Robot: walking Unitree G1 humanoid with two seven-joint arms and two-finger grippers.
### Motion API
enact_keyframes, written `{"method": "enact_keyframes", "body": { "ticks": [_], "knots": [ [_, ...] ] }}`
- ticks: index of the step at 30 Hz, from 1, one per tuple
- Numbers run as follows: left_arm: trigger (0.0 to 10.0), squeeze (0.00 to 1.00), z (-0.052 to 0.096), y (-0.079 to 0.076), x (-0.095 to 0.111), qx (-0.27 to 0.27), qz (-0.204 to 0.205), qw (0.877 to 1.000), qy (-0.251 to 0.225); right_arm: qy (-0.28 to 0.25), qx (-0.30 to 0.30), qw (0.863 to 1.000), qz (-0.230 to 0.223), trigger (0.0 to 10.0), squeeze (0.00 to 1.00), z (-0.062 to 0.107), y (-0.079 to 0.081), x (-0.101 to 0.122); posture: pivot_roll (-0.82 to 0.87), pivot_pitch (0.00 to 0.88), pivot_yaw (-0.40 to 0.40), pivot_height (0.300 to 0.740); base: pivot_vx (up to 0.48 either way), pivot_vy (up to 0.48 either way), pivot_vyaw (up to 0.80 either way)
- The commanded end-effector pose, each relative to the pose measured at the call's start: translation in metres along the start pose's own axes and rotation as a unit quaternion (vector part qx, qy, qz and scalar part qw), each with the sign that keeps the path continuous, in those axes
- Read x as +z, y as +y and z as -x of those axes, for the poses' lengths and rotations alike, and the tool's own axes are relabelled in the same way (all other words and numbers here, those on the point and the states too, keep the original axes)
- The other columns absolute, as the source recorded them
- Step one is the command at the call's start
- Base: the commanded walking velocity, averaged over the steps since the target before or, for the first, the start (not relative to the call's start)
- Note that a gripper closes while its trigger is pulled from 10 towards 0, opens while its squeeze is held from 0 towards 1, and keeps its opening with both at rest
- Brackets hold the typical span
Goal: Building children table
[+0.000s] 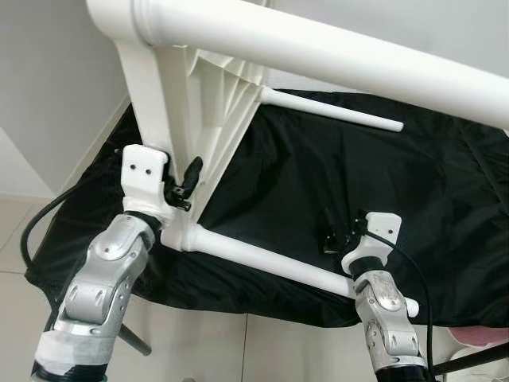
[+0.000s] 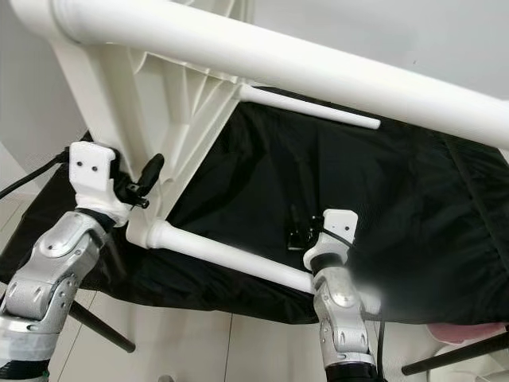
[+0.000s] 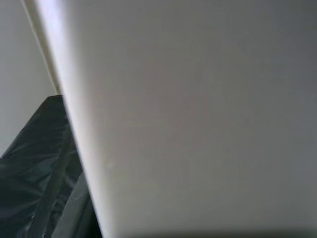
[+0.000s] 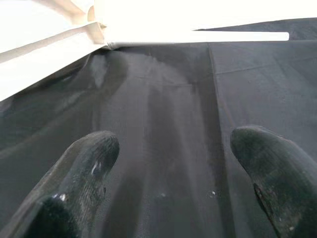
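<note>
A plain home room is showing here; pale floor tiles [image 1: 215, 350] are meeting a bare white wall [image 1: 48, 72]; a black cloth [image 1: 334, 183] is lying spread.

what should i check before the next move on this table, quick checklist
1. Left claw on the table: ok, it sits against the ribbed white frame by the near corner.
2. Left claw closed firmly: cannot tell, the white plastic hides its tips.
3. Right claw free: ok, open with nothing between its fingers, over the black cloth.
4. Lower leg seated in its socket: ok, it joins the frame at the corner and runs past the right wrist.
5. Far leg attached: ok, it stands out from the frame over the cloth.
6. Near leg clear of the arms: ok, it crosses above both.
</note>
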State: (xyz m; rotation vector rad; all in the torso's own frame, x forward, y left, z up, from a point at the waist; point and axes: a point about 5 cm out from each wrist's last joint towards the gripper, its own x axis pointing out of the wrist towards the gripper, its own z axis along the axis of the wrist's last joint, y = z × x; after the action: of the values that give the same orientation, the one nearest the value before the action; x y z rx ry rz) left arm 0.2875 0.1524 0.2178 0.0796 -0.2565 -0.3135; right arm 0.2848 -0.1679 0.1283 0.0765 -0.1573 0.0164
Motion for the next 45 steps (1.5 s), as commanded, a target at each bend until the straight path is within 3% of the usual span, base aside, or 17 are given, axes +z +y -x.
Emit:
{"method": "enact_keyframes", "body": {
  "ticks": [1,12,16,21,22,26,27,28,33,34,38,45],
  "knots": [
    [0.0,0.0,0.008,0.026,0.016,0.167,-0.019,0.985,-0.033,0.01,0.002,1.0,-0.002,10.0,0.0,-0.001,-0.001,-0.003,0.01,0.084,0.0,0.74,0.0,0.0,0.0],
    [0.0,0.0,0.01,0.015,0.016,0.206,0.005,0.978,-0.038,0.01,0.008,1.0,-0.001,10.0,0.0,-0.004,-0.001,-0.003,0.02,0.083,-0.013,0.74,0.0,0.0,0.0],
    [0.0,0.0,0.002,-0.002,0.012,0.22,0.011,0.975,-0.028,0.007,0.005,1.0,-0.001,10.0,0.0,-0.005,0.0,-0.003,0.0,0.076,0.001,0.74,0.0,0.0,0.0],
    [0.0,0.0,-0.001,0.001,0.006,0.226,0.002,0.974,-0.016,0.005,-0.001,1.0,-0.002,10.0,0.0,-0.004,-0.002,-0.003,-0.01,0.073,0.007,0.74,0.0,0.0,0.0],
    [10.0,0.0,-0.002,0.0,0.006,0.219,0.001,0.976,-0.014,0.004,-0.004,1.0,-0.003,10.0,0.0,-0.003,-0.003,-0.003,-0.01,0.073,0.007,0.74,0.0,0.0,0.0],
    [10.0,0.0,-0.004,-0.008,0.006,0.19,0.002,0.982,-0.015,0.005,-0.007,1.0,-0.002,10.0,0.0,-0.001,-0.004,-0.003,-0.01,0.074,0.014,0.74,0.0,0.0,0.0],
    [10.0,0.81,-0.004,-0.012,0.006,0.175,-0.002,0.984,-0.018,0.005,-0.008,1.0,-0.002,10.0,0.0,0.0,-0.005,-0.003,-0.01,0.074,0.014,0.74,0.0,0.0,0.0],
    [10.0,1.0,-0.004,-0.014,0.007,0.167,-0.004,0.986,-0.019,0.005,-0.009,1.0,-0.002,10.0,0.0,0.0,-0.005,-0.004,-0.01,0.074,0.014,0.74,0.0,0.0,0.0],
    [10.0,1.0,-0.005,-0.024,0.008,0.126,0.006,0.992,-0.025,0.005,-0.009,1.0,-0.002,10.0,0.0,0.001,-0.004,-0.004,-0.02,0.075,0.02,0.74,0.0,0.0,0.0],
    [10.0,0.0,-0.005,-0.027,0.008,0.113,0.002,0.993,-0.027,0.005,-0.008,1.0,-0.002,10.0,0.0,0.001,-0.004,-0.004,-0.02,0.073,0.02,0.74,0.0,0.0,0.0],
    [10.0,0.0,0.0,-0.031,0.009,0.073,0.007,0.997,-0.034,0.006,-0.006,1.0,-0.002,10.0,0.0,0.001,-0.003,-0.005,-0.02,0.073,0.02,0.74,0.0,0.0,0.0],
    [10.0,0.0,0.017,-0.041,0.008,-0.057,0.024,0.998,-0.027,0.008,-0.004,1.0,-0.002,10.0,0.0,0.0,-0.003,-0.005,0.0,0.068,0.017,0.74,0.0,0.0,0.0]
  ]
}}
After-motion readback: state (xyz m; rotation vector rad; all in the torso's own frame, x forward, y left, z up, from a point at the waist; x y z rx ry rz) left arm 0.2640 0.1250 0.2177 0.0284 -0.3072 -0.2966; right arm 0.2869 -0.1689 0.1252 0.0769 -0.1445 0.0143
